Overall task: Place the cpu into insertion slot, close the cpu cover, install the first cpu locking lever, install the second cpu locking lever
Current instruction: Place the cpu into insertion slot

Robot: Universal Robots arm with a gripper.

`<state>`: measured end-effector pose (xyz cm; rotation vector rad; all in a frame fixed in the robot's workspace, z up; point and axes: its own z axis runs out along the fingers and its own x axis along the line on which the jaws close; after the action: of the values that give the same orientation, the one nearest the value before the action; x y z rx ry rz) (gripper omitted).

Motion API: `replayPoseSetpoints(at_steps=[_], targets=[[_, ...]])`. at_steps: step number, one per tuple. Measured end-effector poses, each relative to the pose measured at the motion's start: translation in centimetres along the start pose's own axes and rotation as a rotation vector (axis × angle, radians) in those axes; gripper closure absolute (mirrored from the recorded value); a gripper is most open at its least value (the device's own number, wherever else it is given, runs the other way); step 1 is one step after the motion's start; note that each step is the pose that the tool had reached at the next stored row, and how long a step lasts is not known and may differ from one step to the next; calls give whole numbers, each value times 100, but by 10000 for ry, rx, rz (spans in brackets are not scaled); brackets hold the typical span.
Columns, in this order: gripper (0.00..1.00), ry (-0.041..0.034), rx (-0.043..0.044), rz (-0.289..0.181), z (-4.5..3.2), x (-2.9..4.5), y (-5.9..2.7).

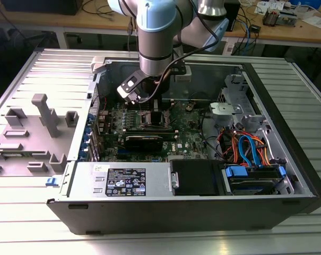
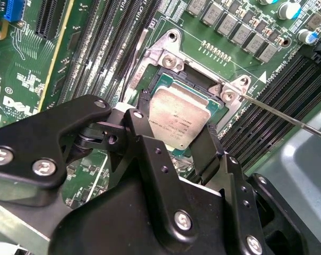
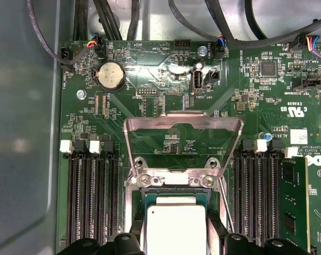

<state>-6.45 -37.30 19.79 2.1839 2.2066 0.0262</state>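
In the exterior view, the arm [image 1: 157, 37] was seen reaching down into the open case [image 1: 287, 106], and the pincer [image 1: 156, 109] was set low over the green board [image 1: 188, 135], at the socket. In the second wrist view, the cpu [image 2: 184, 117], a flat square with a dull silver-grey metal lid on a green edge, was flanked by the matte black fingers [image 2: 205, 151], which lay against two opposite sides. The pincer was therefore judged to be closed on the cpu. The cpu was lying in, or just above, the slot [image 2: 167, 78], a dark square well rimmed with bright metal; whether it was fully seated could not be told. A thin steel lever [image 2: 287, 118] was seen running away beside the pincer, and was judged free of its catch. In the first wrist view, the cover [image 3: 149, 121], a thin silver frame with a large window, was thrown open just beyond the pincer, and ribbed black memory slots [image 3: 91, 196] were ranged on either side. The first step, placing the cpu, was judged to be in hand; the cover was not yet closed. A level, square seating was judged to be called for before any release, since a tipped cpu could bind in the slot.
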Motion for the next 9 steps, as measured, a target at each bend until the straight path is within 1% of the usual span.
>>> replayPoseSetpoints(at_steps=[9], targets=[[45,0,-3,15,6,1,4]])
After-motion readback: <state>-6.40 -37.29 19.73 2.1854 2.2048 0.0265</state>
